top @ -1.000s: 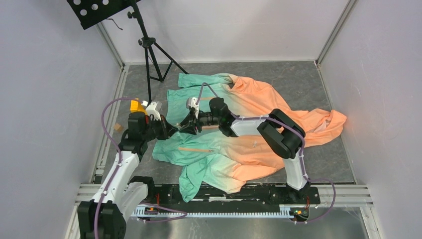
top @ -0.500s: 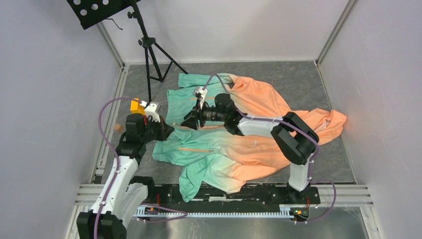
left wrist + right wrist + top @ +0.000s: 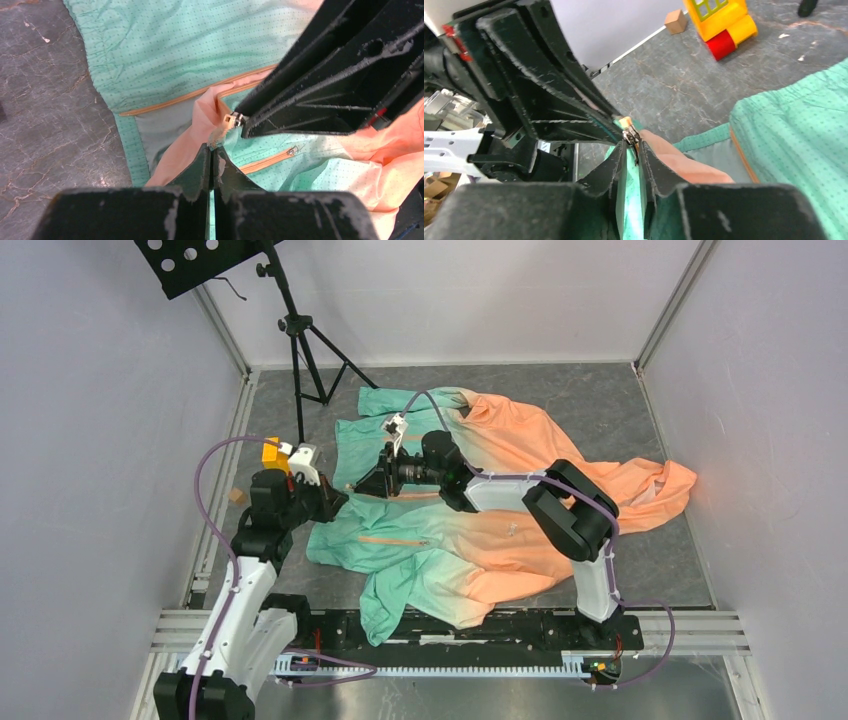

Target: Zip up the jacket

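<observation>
The jacket [image 3: 500, 450], mint green fading to peach, lies spread on the grey floor. My left gripper [image 3: 330, 502] is at its left edge; in the left wrist view it [image 3: 211, 149] is shut on a fold of jacket fabric at the zipper's end. My right gripper [image 3: 365, 485] meets it tip to tip. In the right wrist view it [image 3: 633, 145] is closing on the metal zipper pull [image 3: 631, 136]. The slider [image 3: 232, 120] also shows in the left wrist view. The orange front zipper tape [image 3: 190, 94] runs across the green panel. A pocket zip [image 3: 270, 159] lies below.
A yellow and red toy block [image 3: 272, 452] and a small wooden cube [image 3: 237, 496] sit left of the jacket. A black tripod stand [image 3: 300, 350] stands at the back left. Walls enclose the floor on three sides.
My right gripper has risen, with its wrist raised a little. The left gripper has drawn back slightly to the left.
</observation>
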Motion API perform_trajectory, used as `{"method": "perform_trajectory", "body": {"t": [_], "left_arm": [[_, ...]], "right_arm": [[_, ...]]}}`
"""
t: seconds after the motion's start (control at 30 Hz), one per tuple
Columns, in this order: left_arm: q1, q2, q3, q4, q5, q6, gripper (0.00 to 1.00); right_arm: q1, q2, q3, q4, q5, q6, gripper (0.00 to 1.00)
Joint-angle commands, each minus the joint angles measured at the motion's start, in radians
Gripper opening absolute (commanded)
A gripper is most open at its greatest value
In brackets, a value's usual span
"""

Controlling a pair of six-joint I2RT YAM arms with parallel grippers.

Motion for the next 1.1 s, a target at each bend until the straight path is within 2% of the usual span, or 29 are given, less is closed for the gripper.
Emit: {"method": "perform_trajectory", "body": {"t": [0.0, 0.07, 0.13, 0.23, 0.33, 0.5, 0.67, 0.83, 1.07], "left_arm": [[0.000, 0.002, 0.009, 0.038, -0.029, -0.056, 0.02], [0.000, 0.010, 0.027, 0.003, -0.057, -0.085, 0.02], [0.000, 0.016, 0.058, -0.063, -0.115, -0.141, 0.02], [-0.001, 0.070, 0.125, -0.207, -0.245, -0.268, 0.02], [0.000, 0.171, 0.192, -0.330, -0.301, -0.367, 0.02], [0.001, 0.342, 0.234, -0.443, -0.326, -0.489, 0.02], [0.002, 0.473, 0.224, -0.470, -0.330, -0.540, 0.02], [0.002, 0.456, 0.173, -0.399, -0.371, -0.590, 0.02], [0.002, 0.492, 0.135, -0.351, -0.381, -0.603, 0.02]], "right_arm": [[0.024, -0.004, 0.035, 0.071, -0.057, 0.032, 0.16], [0.025, -0.023, 0.001, 0.111, -0.096, 0.051, 0.17], [0.021, -0.063, -0.050, 0.124, -0.102, 0.019, 0.30], [0.008, -0.125, -0.059, -0.057, 0.004, -0.173, 0.57], [0.006, -0.125, 0.014, -0.250, 0.152, -0.397, 0.66], [0.006, 0.009, 0.242, -0.467, 0.288, -0.634, 0.67], [0.006, 0.163, 0.448, -0.562, 0.262, -0.713, 0.62], [0.020, 0.233, 0.491, -0.538, 0.197, -0.757, 0.58], [0.072, 0.319, 0.551, -0.535, 0.248, -0.862, 0.58]]}}
